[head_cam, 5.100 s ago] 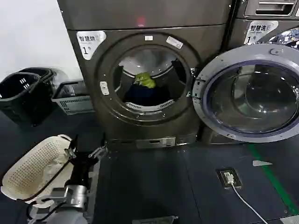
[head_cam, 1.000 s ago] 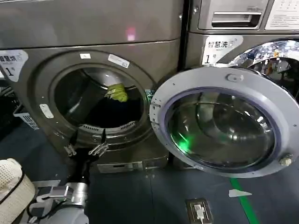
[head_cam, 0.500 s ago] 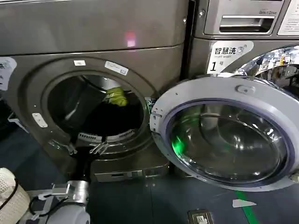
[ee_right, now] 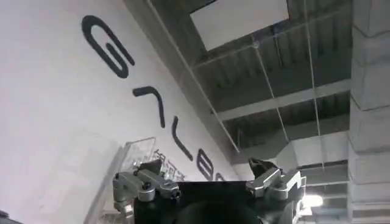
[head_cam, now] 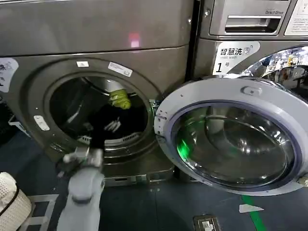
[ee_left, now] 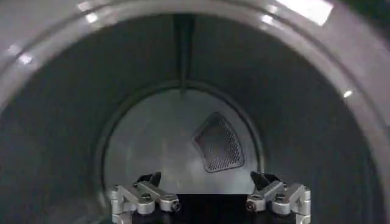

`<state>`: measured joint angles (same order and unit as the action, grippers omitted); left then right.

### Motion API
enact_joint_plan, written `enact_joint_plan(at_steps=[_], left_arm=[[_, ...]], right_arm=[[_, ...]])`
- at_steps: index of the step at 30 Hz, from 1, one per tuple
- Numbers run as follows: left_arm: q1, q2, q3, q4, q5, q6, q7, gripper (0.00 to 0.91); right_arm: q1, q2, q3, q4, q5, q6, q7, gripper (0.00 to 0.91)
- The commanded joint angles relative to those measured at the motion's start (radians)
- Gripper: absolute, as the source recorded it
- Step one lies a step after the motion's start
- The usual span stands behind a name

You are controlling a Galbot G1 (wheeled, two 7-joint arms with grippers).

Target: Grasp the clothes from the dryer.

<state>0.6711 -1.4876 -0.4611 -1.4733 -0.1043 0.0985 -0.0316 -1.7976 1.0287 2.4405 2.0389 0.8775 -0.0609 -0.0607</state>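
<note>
Clothes (head_cam: pixel 119 111) lie deep in the drum of the dryer (head_cam: pixel 96 53), the small yellow-green piece (head_cam: pixel 120 99) perched at the top of the heap and the dark navy piece (head_cam: pixel 126 120) spread beneath it down to the perforated lip of the porthole. The left gripper (head_cam: pixel 113 126) has passed the round rim and sits inside the opening, low and a little to the near side of the navy cloth, its fingers (ee_left: pixel 141 196) spread apart with nothing between them; the left arm (head_cam: pixel 84 187) rises from the floor in front of the machine and crosses the lower edge of the rim. From the left wrist camera the drum walls curve around on every side with open room ahead as far as the back plate and its mesh vent (ee_left: pixel 219 145). The pale grey-rimmed glass door (head_cam: pixel 233 139) hangs swung out to the right, clear of the porthole. The right gripper (ee_right: pixel 207 176) points up at a ceiling and a lettered wall, its fingers parted and empty. A white basket (head_cam: pixel 12 202) sits at the lower left corner of the head view, well apart from the arm.
</note>
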Motion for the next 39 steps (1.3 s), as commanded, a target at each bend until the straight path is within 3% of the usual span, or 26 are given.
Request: enact_joint_plan(at_steps=[1, 7, 12, 17, 27, 34, 39], left_arm=[[-0.391, -0.006, 0.016, 0.564, 0.049, -0.065, 0.036, 0.907], [-0.553, 0.009, 0.131, 0.824, 0.099, -0.001, 0.121, 0.907], [-0.655, 0.062, 0.353, 0.967, 0.219, 0.06, 0.319, 0.907], [-0.771, 0.129, 0.628, 1.059, 0.353, -0.02, 0.62, 0.907], [-0.848, 0.132, 0.823, 1.158, 0.604, -0.176, 0.888, 0.907], [-0.871, 0.126, 0.923, 1.195, 0.701, -0.196, 0.899, 0.907], [-0.888, 0.097, 0.958, 1.234, 0.661, -0.143, 0.903, 0.907]], right_arm=[[0.004, 0.0, 0.001, -0.001, 0.003, 0.003, -0.005, 0.907], [0.017, 0.001, -0.017, 0.002, 0.012, 0.01, -0.011, 0.907], [0.017, 0.004, -0.014, -0.004, 0.016, 0.016, -0.016, 0.907], [0.014, 0.001, -0.008, -0.007, 0.019, 0.019, -0.02, 0.907], [0.014, 0.0, -0.004, -0.012, 0.019, 0.024, -0.024, 0.907], [0.022, 0.003, -0.016, -0.004, 0.019, 0.026, -0.027, 0.907], [0.025, 0.008, -0.02, -0.003, 0.017, 0.03, -0.029, 0.907]])
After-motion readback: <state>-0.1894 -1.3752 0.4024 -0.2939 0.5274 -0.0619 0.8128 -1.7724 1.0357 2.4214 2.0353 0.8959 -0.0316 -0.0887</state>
